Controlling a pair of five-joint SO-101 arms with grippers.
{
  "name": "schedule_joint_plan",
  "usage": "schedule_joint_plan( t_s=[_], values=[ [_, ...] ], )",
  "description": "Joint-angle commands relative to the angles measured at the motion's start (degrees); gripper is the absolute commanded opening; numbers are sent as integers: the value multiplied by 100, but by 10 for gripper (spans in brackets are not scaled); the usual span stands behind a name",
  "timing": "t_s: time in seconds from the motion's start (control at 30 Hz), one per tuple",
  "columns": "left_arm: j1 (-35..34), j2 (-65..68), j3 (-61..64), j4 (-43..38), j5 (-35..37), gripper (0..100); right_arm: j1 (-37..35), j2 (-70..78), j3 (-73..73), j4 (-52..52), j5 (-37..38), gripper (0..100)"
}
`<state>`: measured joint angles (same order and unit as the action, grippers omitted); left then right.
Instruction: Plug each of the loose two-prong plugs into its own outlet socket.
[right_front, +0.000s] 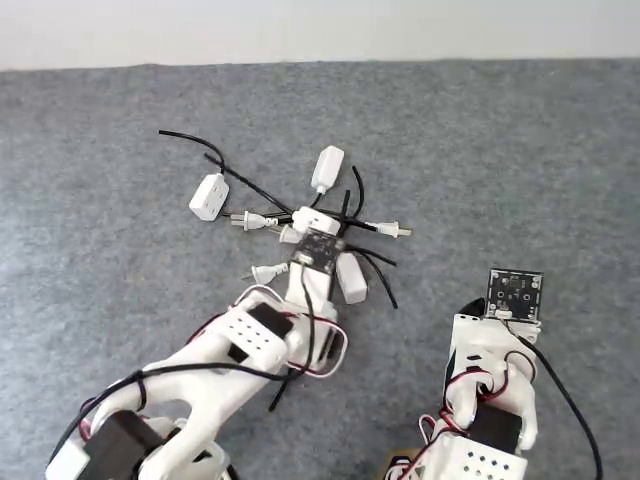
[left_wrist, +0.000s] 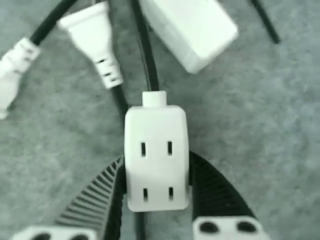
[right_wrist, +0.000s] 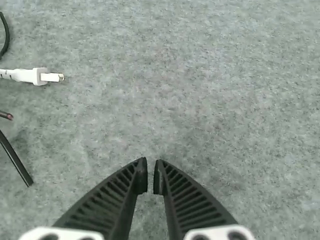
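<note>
Sockets (right_front: 208, 196), five (one in left gripper (left_wrist: 156, 165))

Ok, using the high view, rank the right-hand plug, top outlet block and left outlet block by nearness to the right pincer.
1. Right-hand plug, right of the cable tangle.
2. Top outlet block, beyond the tangle.
3. Left outlet block, far left.

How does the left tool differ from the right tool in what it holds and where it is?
The left tool is shut on a white outlet socket; the right tool is shut on nothing. The left tool sits close to a loose plug and a black cable; the right tool hangs over bare grey carpet. Both have black ribbed fingers.
</note>
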<state>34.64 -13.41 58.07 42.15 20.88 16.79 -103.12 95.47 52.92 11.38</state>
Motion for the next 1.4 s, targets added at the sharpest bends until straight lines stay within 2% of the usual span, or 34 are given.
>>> schedule_joint_plan(
  t_s=[0.0,0.13,0.3,0.53,0.73,0.93,1.17,1.37],
  values=[
    [536,-123,-295,-105,-62,13,48,-4,97,4,9,37],
    [659,-475,-655,202,378,13,48,-4,97,4,9,37],
    [-185,-571,-778,404,624,13,57,-4,97,4,9,37],
    [-1424,-624,-462,413,589,13,57,-4,97,4,9,37],
    [-1591,-765,-171,633,580,13,66,-13,97,4,9,37],
    [-1925,-1952,321,738,35,13,31,-75,62,4,-44,37],
    [-3042,-3675,1051,747,18,13,-4,-22,-132,92,9,38],
    [-3455,-3587,1437,738,18,15,-646,-13,-440,409,123,93]
  ],
)
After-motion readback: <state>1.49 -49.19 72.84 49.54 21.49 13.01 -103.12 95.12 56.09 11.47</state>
